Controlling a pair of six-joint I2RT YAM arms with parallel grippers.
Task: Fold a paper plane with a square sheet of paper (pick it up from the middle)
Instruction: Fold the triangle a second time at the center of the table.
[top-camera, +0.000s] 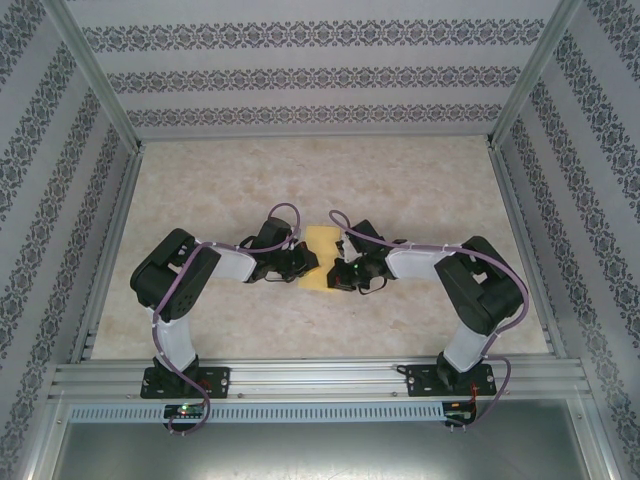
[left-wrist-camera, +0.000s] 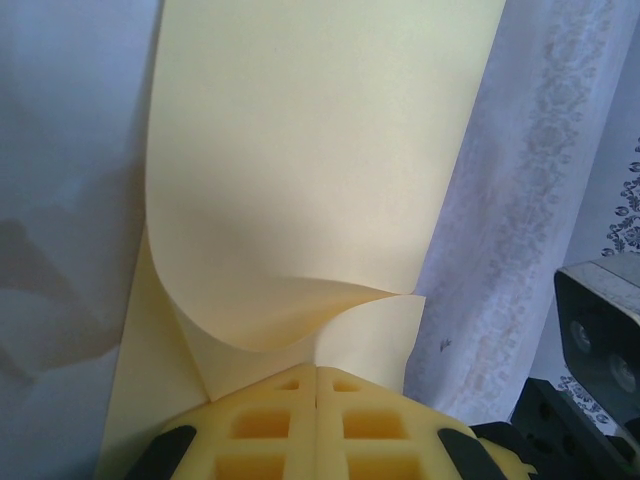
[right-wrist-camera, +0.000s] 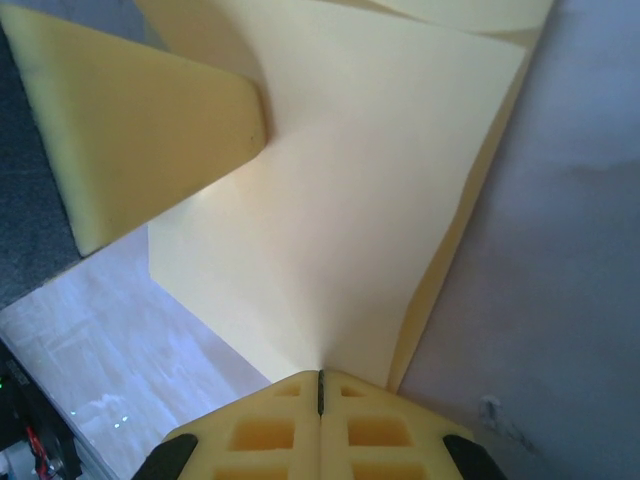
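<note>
The square sheet of paper (top-camera: 320, 243), pale yellow-orange, lies on the table between both arms at the centre. My left gripper (top-camera: 304, 262) is shut on its left side, my right gripper (top-camera: 339, 270) on its right side. In the left wrist view the sheet (left-wrist-camera: 300, 150) rises from my shut left gripper (left-wrist-camera: 317, 372), with one flap curling over a fold. In the right wrist view the sheet (right-wrist-camera: 340, 230) fans out creased from my shut right gripper (right-wrist-camera: 320, 376), and a yellow left finger (right-wrist-camera: 150, 130) is over its left side. The paper plane is out of view.
A beige marbled table (top-camera: 200, 190) lies inside patterned walls (top-camera: 300, 75) with metal frame posts. An aluminium rail (top-camera: 320, 380) along the near edge carries both arm bases. The right arm's dark wrist body (left-wrist-camera: 600, 330) sits close to the paper on the right.
</note>
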